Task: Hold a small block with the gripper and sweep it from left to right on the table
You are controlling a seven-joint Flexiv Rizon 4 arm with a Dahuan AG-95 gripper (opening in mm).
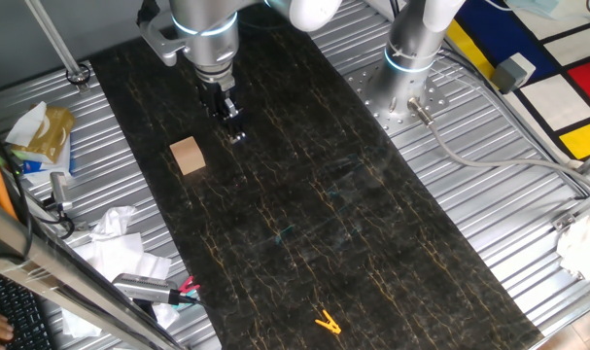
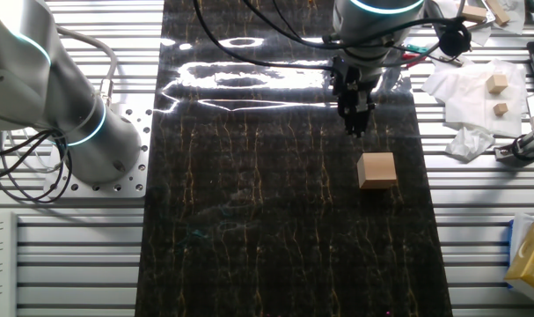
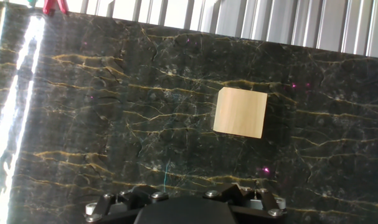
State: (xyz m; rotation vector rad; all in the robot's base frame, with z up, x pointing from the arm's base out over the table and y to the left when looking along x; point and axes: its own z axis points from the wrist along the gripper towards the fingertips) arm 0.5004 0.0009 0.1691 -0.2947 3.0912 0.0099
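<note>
Black table (image 1: 304, 194) holds small block (image 1: 188, 156) near its edge, apart from claw (image 1: 233, 129).

Arm reaches down, hand (image 1: 232, 123) pointing downward, holding nothing

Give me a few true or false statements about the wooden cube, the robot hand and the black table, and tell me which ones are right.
1. The small light tan wooden cube lies on the black gold-veined marble-patterned table. True.
2. The black two-fingered hand is clamped on the cube. False: it holds nothing, and the cube sits apart from it.
3. A small yellow clip lies on the table, far from the cube. True.
4. The cube is stacked on a second block. False: it sits alone, directly on the table.
5. The hand view shows the cube's top face plain and unmarked. True.
</note>
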